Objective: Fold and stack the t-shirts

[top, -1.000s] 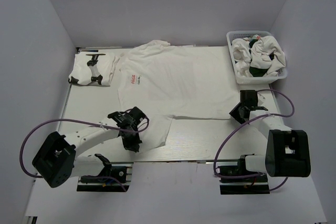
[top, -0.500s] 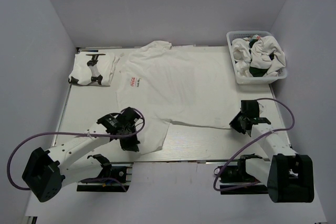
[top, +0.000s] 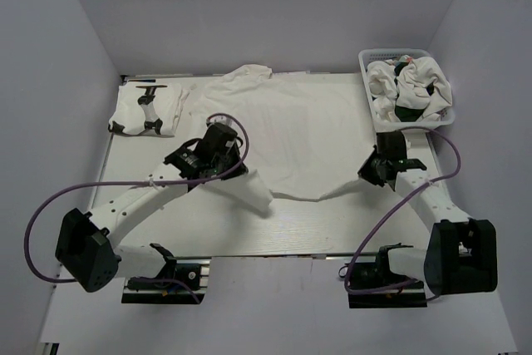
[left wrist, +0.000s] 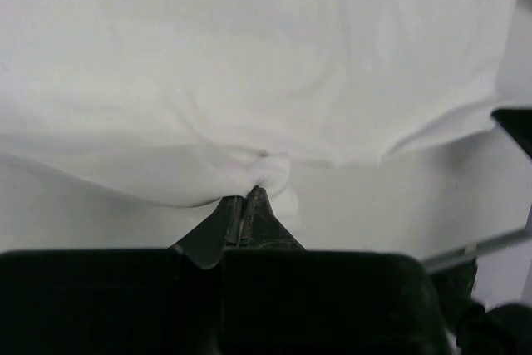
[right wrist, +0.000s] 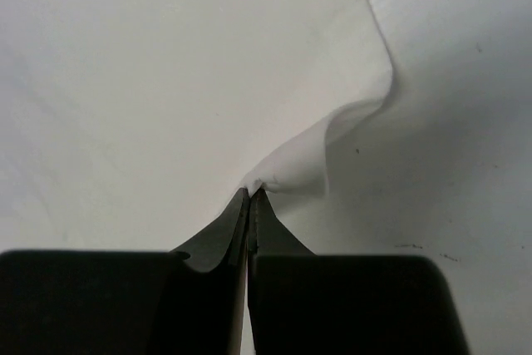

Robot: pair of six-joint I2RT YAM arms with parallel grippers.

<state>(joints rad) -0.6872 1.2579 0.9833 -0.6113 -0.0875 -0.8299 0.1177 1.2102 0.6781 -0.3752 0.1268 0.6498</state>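
A large white t-shirt (top: 291,126) lies spread over the middle of the table, its near hem lifted and carried toward the far side. My left gripper (top: 223,158) is shut on the hem's left corner; the wrist view shows the cloth (left wrist: 249,81) pinched at the fingertips. My right gripper (top: 376,170) is shut on the hem's right corner, the cloth (right wrist: 283,168) bunched at its tips. The hem sags between the two grippers. A folded t-shirt (top: 148,111) with a dark print lies at the far left. The red print is hidden.
A white lattice basket (top: 407,124) at the far right holds several crumpled t-shirts (top: 411,85). The table's near strip (top: 291,230) is bare wood. White walls close in on three sides.
Both grippers have risen and moved toward the far side with the shirt's near hem, folding the lower part over the upper. The red print is now covered.
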